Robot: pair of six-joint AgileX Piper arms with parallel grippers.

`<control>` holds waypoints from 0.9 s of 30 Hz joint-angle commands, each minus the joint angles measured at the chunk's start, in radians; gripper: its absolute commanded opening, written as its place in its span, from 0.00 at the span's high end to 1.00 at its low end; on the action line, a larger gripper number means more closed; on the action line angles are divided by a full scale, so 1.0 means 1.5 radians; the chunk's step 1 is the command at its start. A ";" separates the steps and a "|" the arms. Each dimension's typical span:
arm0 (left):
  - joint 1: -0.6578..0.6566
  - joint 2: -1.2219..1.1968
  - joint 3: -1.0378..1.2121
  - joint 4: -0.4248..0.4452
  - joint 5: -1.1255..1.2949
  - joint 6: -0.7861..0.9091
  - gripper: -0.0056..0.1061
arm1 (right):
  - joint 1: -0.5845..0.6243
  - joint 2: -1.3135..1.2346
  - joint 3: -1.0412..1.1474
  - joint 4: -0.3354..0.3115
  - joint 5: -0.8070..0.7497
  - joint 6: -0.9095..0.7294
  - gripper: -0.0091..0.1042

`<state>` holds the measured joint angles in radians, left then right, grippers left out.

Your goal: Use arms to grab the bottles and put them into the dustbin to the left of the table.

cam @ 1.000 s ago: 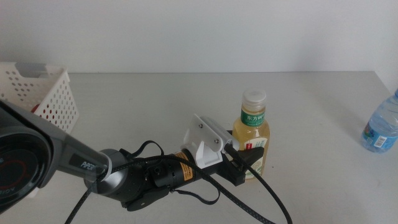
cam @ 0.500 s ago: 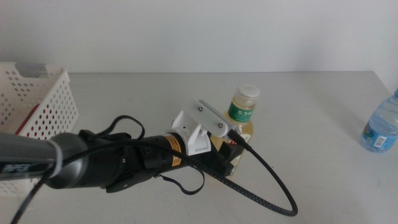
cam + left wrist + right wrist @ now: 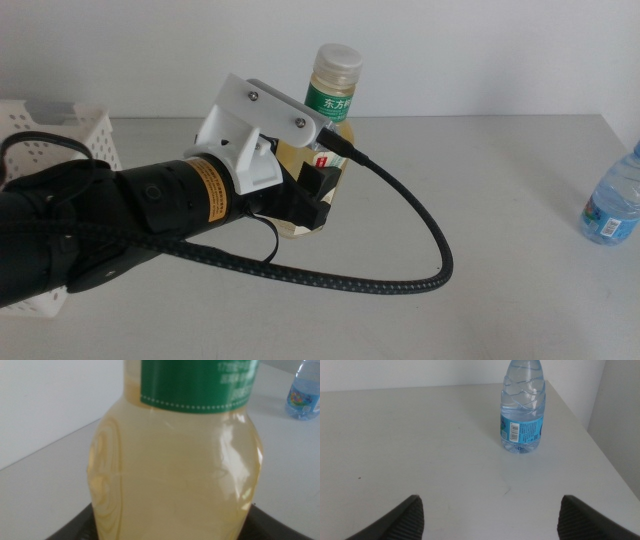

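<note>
The yellow tea bottle with white cap and green label hangs above the table, a little left of the middle. My left gripper is shut on its lower body. In the left wrist view the tea bottle fills the middle of the picture. The clear water bottle stands at the table's right edge. It also stands upright ahead of my right gripper, which is open and apart from the water bottle. The dustbin sits at the far left, partly hidden by the left arm.
A thick black cable loops from the left wrist out over the middle of the table. The table's right edge runs just beyond the water bottle. A white wall stands behind the table.
The left gripper has lifted the tea bottle off the table and carried it up and to the left, toward the dustbin. The water bottle has not moved.
</note>
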<state>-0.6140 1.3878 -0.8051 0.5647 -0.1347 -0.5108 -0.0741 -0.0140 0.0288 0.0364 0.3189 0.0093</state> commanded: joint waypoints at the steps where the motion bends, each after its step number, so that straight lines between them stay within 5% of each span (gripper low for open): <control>1: -0.001 -0.058 -0.024 -0.019 -0.047 -0.014 0.96 | -0.003 -0.014 -0.007 -0.008 -0.049 -0.006 0.25; 7: -0.001 -0.092 -0.028 -0.025 0.041 -0.029 0.96 | -0.003 -0.014 -0.007 -0.008 -0.049 -0.006 0.25; 10: -0.001 -0.094 -0.057 -0.094 0.153 -0.003 0.96 | -0.003 -0.014 -0.007 -0.008 -0.049 -0.006 0.25; 17: 0.000 -0.094 -0.166 -0.290 0.346 0.285 0.96 | -0.003 -0.014 -0.007 -0.008 -0.049 -0.006 0.25; 27: 0.112 -0.072 -0.327 -0.262 0.564 0.310 0.96 | -0.003 -0.014 -0.007 -0.008 -0.049 -0.006 0.25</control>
<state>-0.4804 1.3114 -1.2244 0.1421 0.7606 -0.0544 -0.0741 -0.0140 0.0288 0.0364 0.3189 0.0093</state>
